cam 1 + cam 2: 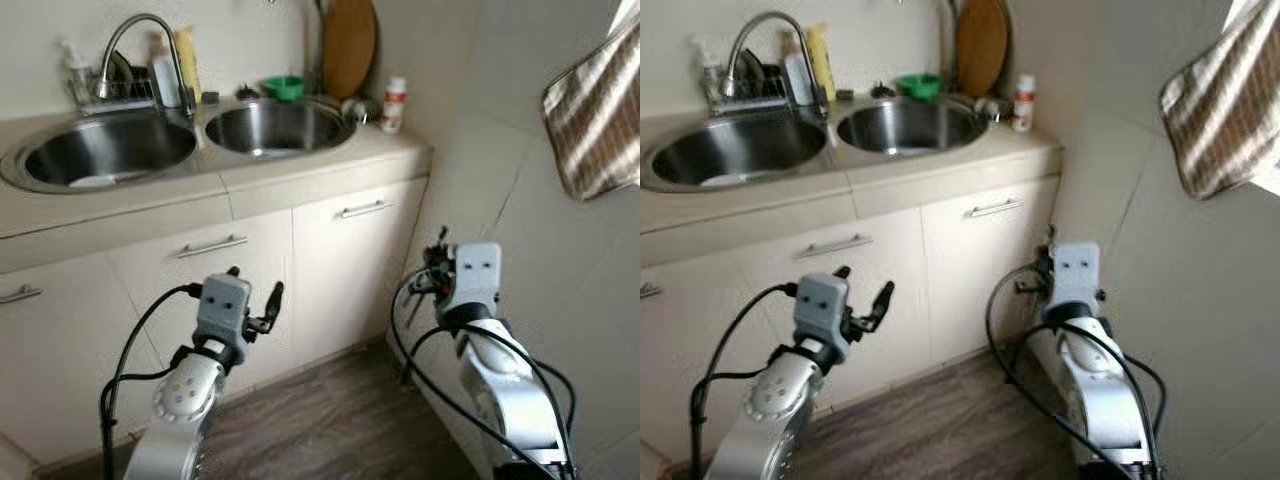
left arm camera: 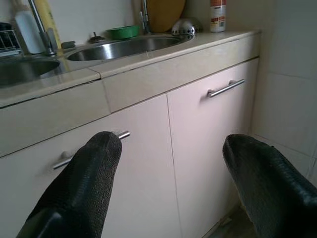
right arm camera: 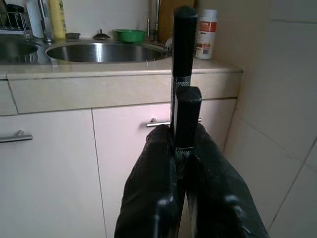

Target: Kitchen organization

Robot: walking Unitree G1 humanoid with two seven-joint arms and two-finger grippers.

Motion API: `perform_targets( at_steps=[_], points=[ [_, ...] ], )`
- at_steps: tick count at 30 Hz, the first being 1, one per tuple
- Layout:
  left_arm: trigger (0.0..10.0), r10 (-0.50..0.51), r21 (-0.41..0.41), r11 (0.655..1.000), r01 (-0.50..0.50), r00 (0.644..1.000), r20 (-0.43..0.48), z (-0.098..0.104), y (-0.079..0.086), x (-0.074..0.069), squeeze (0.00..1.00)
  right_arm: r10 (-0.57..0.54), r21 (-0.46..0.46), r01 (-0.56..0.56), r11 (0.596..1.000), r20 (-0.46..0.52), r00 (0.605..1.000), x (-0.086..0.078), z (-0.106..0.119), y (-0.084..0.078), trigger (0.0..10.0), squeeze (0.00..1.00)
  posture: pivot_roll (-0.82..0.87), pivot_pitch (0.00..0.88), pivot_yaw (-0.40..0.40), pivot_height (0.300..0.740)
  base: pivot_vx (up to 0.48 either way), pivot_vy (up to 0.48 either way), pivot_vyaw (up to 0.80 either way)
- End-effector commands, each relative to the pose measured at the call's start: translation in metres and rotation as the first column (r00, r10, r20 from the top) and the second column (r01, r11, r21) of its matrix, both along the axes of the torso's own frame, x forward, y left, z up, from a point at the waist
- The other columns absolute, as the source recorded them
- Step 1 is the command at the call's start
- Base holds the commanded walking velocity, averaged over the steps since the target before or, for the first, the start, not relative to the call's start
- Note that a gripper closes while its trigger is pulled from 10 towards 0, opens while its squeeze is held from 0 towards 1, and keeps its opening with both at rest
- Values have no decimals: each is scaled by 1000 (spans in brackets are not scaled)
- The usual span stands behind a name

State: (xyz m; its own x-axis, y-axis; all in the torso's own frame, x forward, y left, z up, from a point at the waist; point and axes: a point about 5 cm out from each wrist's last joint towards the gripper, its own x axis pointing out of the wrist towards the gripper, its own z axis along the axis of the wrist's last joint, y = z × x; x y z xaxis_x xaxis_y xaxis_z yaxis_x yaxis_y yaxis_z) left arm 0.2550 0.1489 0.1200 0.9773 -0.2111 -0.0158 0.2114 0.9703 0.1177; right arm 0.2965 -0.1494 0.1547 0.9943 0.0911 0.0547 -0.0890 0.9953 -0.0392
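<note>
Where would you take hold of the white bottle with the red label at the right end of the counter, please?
Grip the white bottle around its straight body, below the cap, coming level from the room side. It stands upright near the counter corner with the wall behind it, and the open left gripper is free; the right gripper already holds a black tool.
</note>
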Motion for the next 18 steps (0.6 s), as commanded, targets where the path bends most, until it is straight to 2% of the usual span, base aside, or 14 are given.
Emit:
perform_targets(
  at_steps=[1,5,9,10,11,15,16,17,18],
  points=[
    [10000,-21,-25,999,22,999,44,8,-9,7,0,-22,1,22,1000,23,1000,3,3,-8,10000,0,1,0,-20,740,0,0,0],
    [10000,-12,-36,999,15,997,74,13,-9,12,0,-22,-3,22,1000,41,999,6,7,-9,10000,0,-4,0,-18,740,0,0,0],
    [10000,17,-36,999,-12,992,129,25,-5,21,0,-18,-4,18,1000,88,996,11,18,-9,10000,0,-1,0,-23,740,411,0,800],
    [10000,37,-32,999,-32,985,168,33,-2,25,0,-34,33,30,999,142,989,13,28,-11,10000,0,3,0,-24,740,480,0,800],
    [10000,37,-32,999,-32,985,168,33,-2,25,0,-34,33,30,999,142,989,13,28,-11,10000,0,3,0,-24,740,480,0,800],
    [10000,54,-25,998,-49,975,214,43,1,29,0,-57,33,50,998,261,964,14,50,-13,10000,0,9,0,-30,740,480,0,800],
    [10000,56,-22,998,-53,972,228,45,1,29,0,-64,65,47,997,308,949,14,63,-13,10000,0,11,0,-31,740,480,0,800],
    [10000,56,-22,998,-53,972,228,45,1,29,0,-64,65,47,997,308,949,14,63,-13,10000,0,11,0,-31,740,480,0,800],
    [10000,57,-20,998,-54,969,239,47,1,29,0,-61,82,33,996,356,933,14,79,-11,10000,0,13,0,-32,740,480,0,800]
  ],
)
